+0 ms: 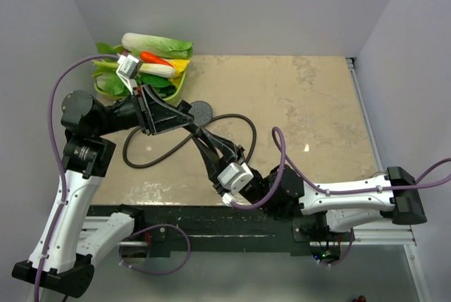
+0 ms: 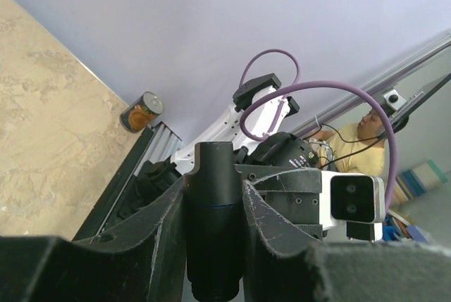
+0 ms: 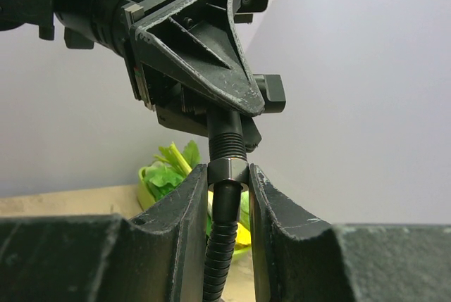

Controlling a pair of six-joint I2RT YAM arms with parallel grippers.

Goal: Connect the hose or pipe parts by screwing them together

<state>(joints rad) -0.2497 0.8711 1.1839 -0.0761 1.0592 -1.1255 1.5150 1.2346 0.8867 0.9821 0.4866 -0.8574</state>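
Observation:
A dark pipe piece stands between the fingers of my left gripper [image 2: 215,193], which is shut on it. From above, a separate round grey disc shows on the table just past my left gripper [image 1: 184,116]. In the right wrist view the pipe piece's threaded end [image 3: 227,143] points down onto the hose's end nut [image 3: 227,171]. My right gripper [image 3: 227,175] is shut on that nut, and the nut sits at the bottom of the threads. The ribbed hose [image 3: 217,260] hangs below it. The rest of the hose [image 1: 141,162] loops over the table, with my right gripper [image 1: 206,146] over the middle.
A green basket of toy vegetables [image 1: 106,87] stands at the table's back left, just behind the left arm. A can [image 2: 141,112] sits by the table's rail. Purple cables [image 1: 282,165] arch over both arms. White walls close in the back and sides.

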